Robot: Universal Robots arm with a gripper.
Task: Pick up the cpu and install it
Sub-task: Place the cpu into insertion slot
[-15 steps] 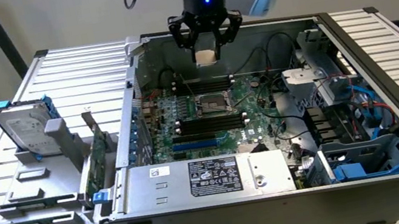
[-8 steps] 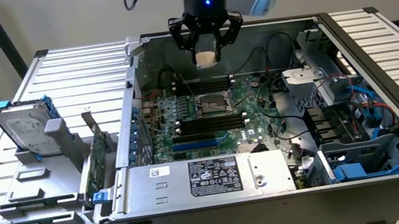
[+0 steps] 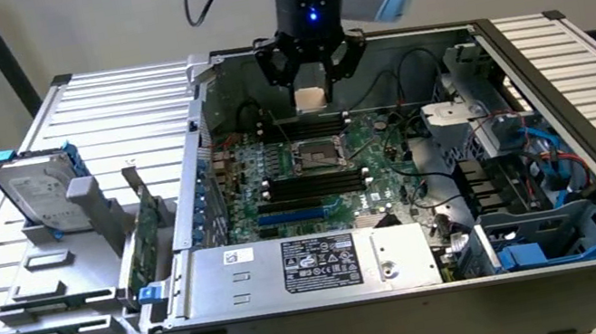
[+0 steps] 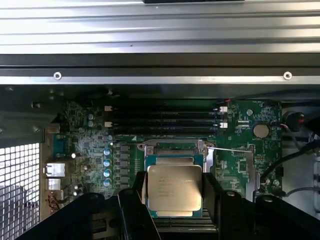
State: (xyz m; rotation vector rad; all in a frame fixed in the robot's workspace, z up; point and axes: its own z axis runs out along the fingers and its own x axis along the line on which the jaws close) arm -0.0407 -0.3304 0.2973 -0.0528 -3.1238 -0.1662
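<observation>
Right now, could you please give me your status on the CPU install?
Gripper shut on small silver-grey square cpu. Held over metal-framed motherboard socket. Nothing between them.

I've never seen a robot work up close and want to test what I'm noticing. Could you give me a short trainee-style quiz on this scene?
1. What is the pincer holding? A) a screwdriver B) the cpu C) a cable
2. True or false: the cpu already lies in the motherboard socket.
3. Fill in: the hard drive with blue rails stands ___ the computer case.
Key: 1 B. 2 False: it is held clear of the socket. 3 outside.
</observation>
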